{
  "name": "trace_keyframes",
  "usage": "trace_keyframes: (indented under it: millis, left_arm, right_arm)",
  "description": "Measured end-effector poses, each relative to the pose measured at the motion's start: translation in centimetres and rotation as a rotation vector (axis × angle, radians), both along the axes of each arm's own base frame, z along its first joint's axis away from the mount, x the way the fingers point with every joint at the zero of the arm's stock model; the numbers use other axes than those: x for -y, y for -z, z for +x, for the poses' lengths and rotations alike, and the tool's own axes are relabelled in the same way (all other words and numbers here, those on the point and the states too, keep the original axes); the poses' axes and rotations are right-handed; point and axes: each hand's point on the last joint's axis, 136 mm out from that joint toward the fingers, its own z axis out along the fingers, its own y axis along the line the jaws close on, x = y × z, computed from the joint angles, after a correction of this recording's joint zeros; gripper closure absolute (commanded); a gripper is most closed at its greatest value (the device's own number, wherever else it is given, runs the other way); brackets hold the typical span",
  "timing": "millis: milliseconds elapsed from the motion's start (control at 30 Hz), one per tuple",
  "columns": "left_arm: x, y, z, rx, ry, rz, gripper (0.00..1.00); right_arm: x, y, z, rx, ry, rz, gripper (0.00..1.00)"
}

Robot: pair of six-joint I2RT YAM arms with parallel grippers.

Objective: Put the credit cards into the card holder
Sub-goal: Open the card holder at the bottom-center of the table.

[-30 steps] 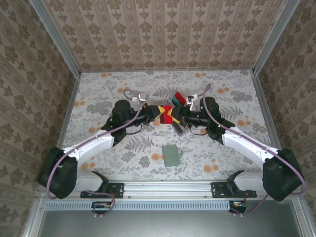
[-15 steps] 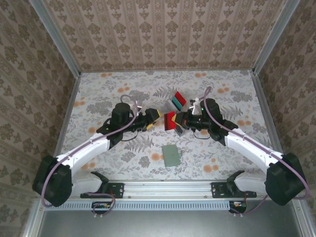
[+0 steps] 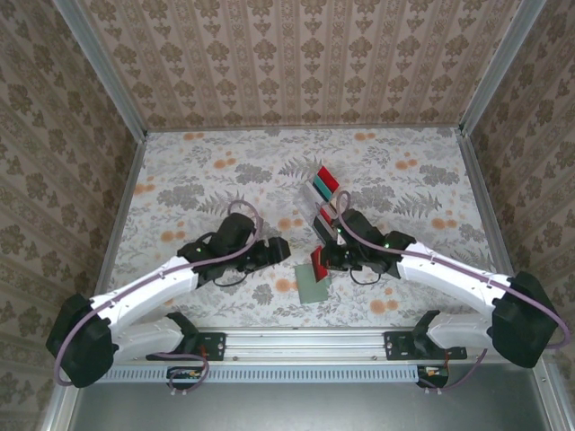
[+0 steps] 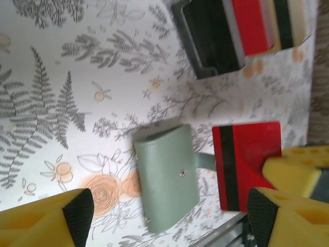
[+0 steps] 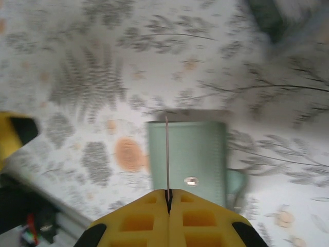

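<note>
The right gripper (image 5: 167, 194) is clamped on a thin red plastic card with a black stripe (image 4: 245, 159), held on edge over the flat grey-green snap-button wallet (image 5: 190, 154), which lies near the front edge of the floral-patterned table (image 3: 198, 180). Whether the card touches the wallet is unclear. The left gripper (image 3: 275, 251), jaws apart, hovers just beside the wallet.

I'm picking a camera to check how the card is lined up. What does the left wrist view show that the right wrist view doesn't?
Left wrist view: the flat face of the red card with its black stripe, and the slotted rack holding more cards. Right wrist view: that card edge-on, a thin line clamped in the shut right end effector. Both: the closed grey-green card holder lying on the floral table.
</note>
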Motion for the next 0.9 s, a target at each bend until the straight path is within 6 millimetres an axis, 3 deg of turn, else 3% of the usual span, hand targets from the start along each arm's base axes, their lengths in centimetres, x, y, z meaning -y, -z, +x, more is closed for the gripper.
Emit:
trace_keyframes:
  millis: [233,467,633,733,900]
  left_arm:
    - [0.3,2.9,-1.5,-0.028,0.046,0.172,0.17]
    - [3.2,3.1,-1.3,-0.013,0.116,0.268,0.14]
    - [5.4,3.8,-1.5,-0.02,0.168,0.328,0.11]
    - [6.3,4.4,-1.6,-0.026,0.191,0.369,0.01]
    - [8.3,5.0,-1.6,-0.027,0.226,0.444,0.0]
  right_arm:
    - [3.1,3.1,-0.6,-0.026,0.052,-0.128,0.94]
    - [5.4,5.4,-1.6,-0.06,0.078,-0.187,0.93]
    - [5.7,5.6,-1.8,-0.042,0.094,-0.161,0.93]
    - [5.8,5.7,-1.9,-0.029,0.105,-0.14,0.93]
    - [5.8,6.0,-2.0,-0.02,0.126,-0.108,0.94]
